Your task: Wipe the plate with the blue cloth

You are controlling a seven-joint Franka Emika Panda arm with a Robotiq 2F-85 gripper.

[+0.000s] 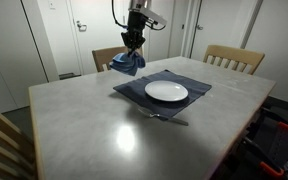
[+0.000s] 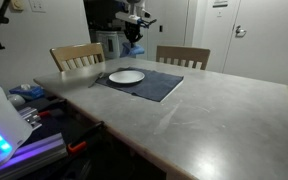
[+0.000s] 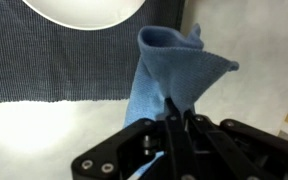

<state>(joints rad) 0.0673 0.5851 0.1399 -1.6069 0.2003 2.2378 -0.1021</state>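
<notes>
The pincer (image 3: 177, 118) is clenched on a pinched-up fold of the blue cloth (image 3: 170, 68), which hangs bunched beneath it over the far edge of the desk (image 1: 94, 130). The white plate (image 1: 166, 91) sits apart from the cloth in the middle of a dark placemat (image 1: 134, 90). In the wrist view the plate shows only at the top left corner, so I judge the cloth must cross the placemat's edge diagonally toward that corner, then come down.
</notes>
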